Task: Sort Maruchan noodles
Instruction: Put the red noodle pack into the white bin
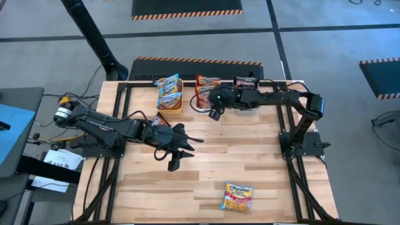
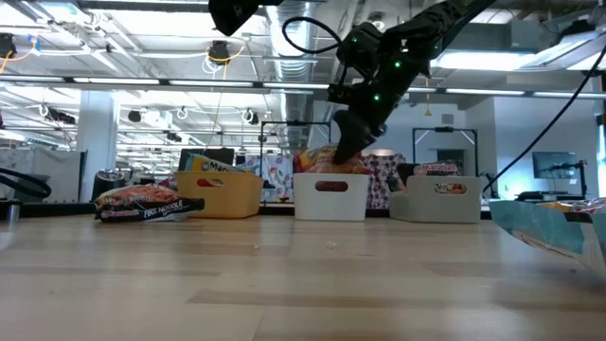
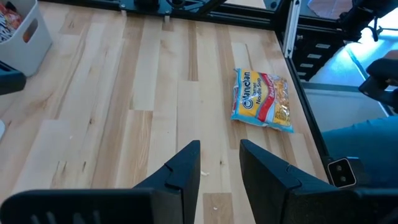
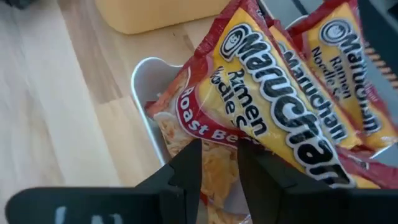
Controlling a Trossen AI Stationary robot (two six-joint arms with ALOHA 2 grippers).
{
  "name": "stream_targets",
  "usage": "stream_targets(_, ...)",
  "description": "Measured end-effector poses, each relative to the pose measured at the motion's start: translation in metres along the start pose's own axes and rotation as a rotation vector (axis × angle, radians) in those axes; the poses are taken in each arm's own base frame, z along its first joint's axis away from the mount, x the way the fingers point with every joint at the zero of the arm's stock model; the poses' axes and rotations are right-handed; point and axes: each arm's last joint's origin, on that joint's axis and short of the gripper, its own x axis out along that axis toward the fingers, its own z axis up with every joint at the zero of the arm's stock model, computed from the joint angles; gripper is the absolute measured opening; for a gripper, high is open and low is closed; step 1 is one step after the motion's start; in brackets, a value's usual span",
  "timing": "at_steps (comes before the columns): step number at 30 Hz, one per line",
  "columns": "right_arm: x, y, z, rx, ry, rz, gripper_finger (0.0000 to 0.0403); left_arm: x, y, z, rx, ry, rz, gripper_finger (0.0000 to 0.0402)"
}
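right gripper [image 1: 214,114]: up at the table's far edge, right over the white bin [image 2: 329,197], fingers narrowed around the edge of a red-orange Maruchan packet [image 4: 249,118] that stands up out of the bin. Looks like a pinch on the packet

white bin contents: at least two red-orange packets leaning in there, the second one [image 4: 339,81] just behind the first

left gripper [image 1: 177,152]: hanging over the middle of the table, a bit toward the left edge, fingers [image 3: 183,171] parted with a narrow gap and nothing between them, just bare wood below

orange bin [image 1: 170,103]: far edge, left of the white one, yellow-and-blue packets [image 1: 169,89] stacked in it

grey bin [image 2: 440,201]: far edge, right of the white one, a dark red-black packet [image 1: 247,82] sitting in it

loose packet 1: a yellow-and-blue packet [image 1: 237,195] lying flat near the table's near edge, toward the right, well apart from both arms

loose packet 2: a dark packet [image 2: 142,205] flat on the table just beside the orange bin, close to the left arm
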Motion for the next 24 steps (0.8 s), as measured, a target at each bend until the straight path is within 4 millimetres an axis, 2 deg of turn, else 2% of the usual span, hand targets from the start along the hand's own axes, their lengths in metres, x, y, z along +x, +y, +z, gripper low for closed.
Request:
stream_targets(13,0.001,-0.001,-0.002,0.252,0.017,0.048,0.0126,0.0,0.0,0.0,0.0,0.0,0.0,0.01)
stream_targets(17,0.014,-0.001,-0.008,0.276,0.054,0.017,0.0126,0.0,0.0,0.0,0.0,0.0,0.0,0.01)
stream_targets(20,0.021,-0.002,-0.005,0.313,0.029,0.012,0.0126,0.0,0.0,0.0,0.0,0.0,0.0,0.01)
stream_targets(24,0.022,-0.002,-0.007,0.311,0.047,0.018,0.0126,0.0,0.0,0.0,0.0,0.0,0.0,0.01)
